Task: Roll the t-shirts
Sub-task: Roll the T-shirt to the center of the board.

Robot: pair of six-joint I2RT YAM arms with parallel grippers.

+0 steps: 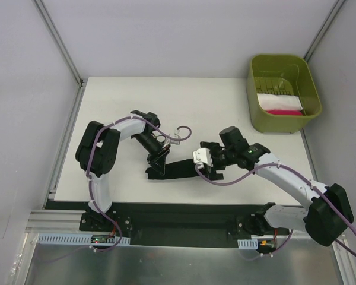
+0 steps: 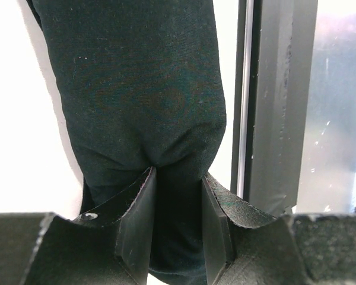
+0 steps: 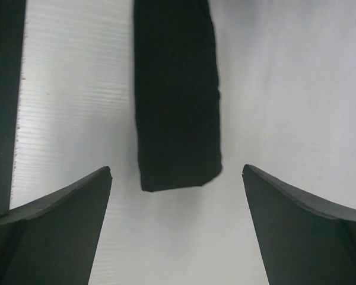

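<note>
A flat white table (image 1: 136, 101) spreads under and around both tools, walled by pale panels. An olive-green plastic bin (image 1: 279, 126) stands at the table's far right corner, well beyond the right tool and to its right. It holds a folded white cloth (image 1: 277, 101) with a bright pink cloth (image 1: 283, 111) just in front of it. A black t-shirt (image 1: 178, 168), folded into a long narrow strip, lies on the table and runs straight from one tool to the other. The left tool (image 1: 155, 161) sits at the strip's left end, angled down onto it. In the left wrist view its two dark fingers are drawn close together and pinch a fold of the black t-shirt (image 2: 142, 89) between them (image 2: 178, 178). The fabric bulges out rounded just past the fingertips, and a dark upright rail stands to the right of the cloth. The right tool (image 1: 203, 170) is at the strip's opposite, right end. In the right wrist view its fingers are spread wide apart (image 3: 177, 169) and hold nothing. The squared-off end of the black t-shirt (image 3: 175, 101) lies flat on the table between and just ahead of the fingertips, with bare table showing on both sides between cloth and fingers. Whether those fingertips touch the table cannot be told.
</note>
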